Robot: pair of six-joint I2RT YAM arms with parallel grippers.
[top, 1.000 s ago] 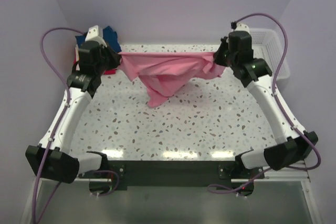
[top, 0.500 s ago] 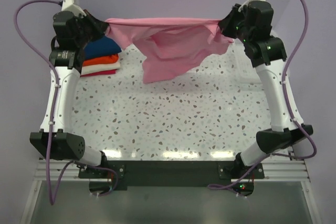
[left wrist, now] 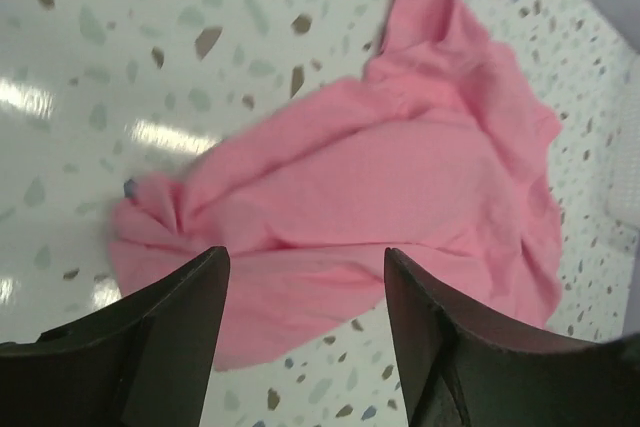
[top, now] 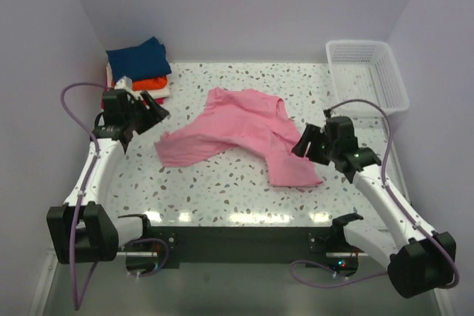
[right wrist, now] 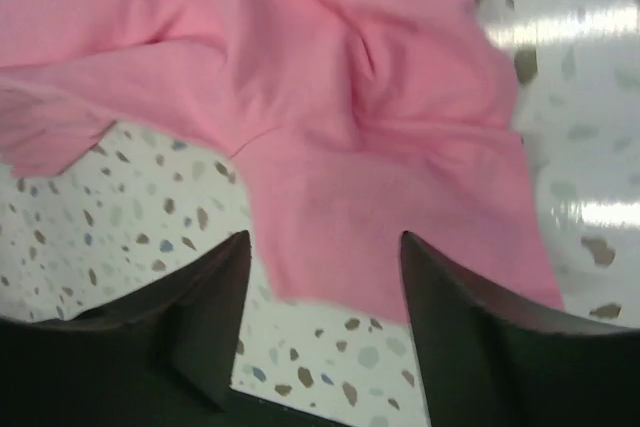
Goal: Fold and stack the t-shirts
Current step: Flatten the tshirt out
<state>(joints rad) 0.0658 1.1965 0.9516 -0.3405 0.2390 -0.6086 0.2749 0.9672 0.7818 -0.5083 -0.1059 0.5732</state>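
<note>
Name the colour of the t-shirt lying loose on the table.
The t-shirt is light pink, plainest in the top external view.

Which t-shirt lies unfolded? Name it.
The light pink t-shirt, spread crumpled on the table; the navy t-shirt and orange t-shirt sit folded, stacked at back left.

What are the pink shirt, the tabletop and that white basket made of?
Pink shirt: soft matte cloth, likely a cotton knit; it lies crumpled in limp folds. Tabletop: hard and glossy, speckled like terrazzo, though it may be a laminate; it mirrors the lights. Basket: white plastic, it seems, with stiff open-mesh walls.
</note>
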